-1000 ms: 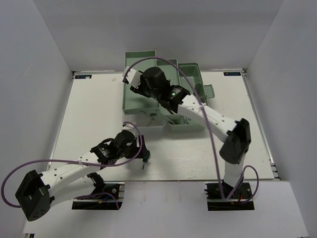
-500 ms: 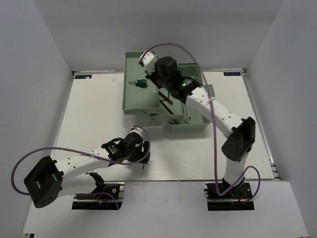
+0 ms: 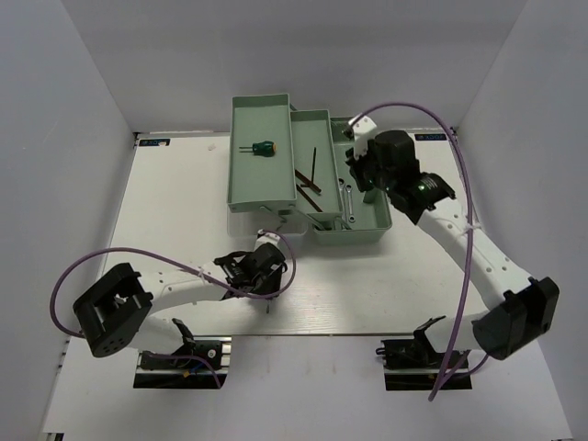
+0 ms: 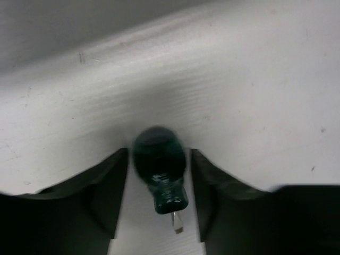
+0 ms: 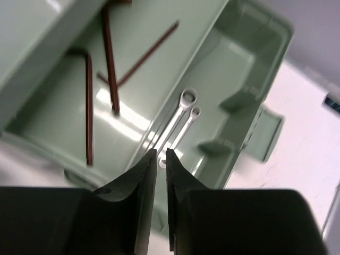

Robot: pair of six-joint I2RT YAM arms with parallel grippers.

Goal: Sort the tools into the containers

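Observation:
The mint-green toolbox stands open at the back of the table. One green-handled screwdriver lies in its left tray. Brown hex keys lie in the middle tray. Two silver wrenches rest in the right compartment. My right gripper hovers above the wrenches, shut with nothing in it. My left gripper is low on the table in front of the box. It is open, and its fingers straddle a second green screwdriver with a gap on each side.
The toolbox's side latch juts out to the right of the wrench compartment. Purple cables loop from both arms. White walls close the table in on the left, back and right.
The right arm has left the left tray, where a green screwdriver now lies, swung right over the wrenches and shut. The left gripper moved down around the table screwdriver and narrowed.

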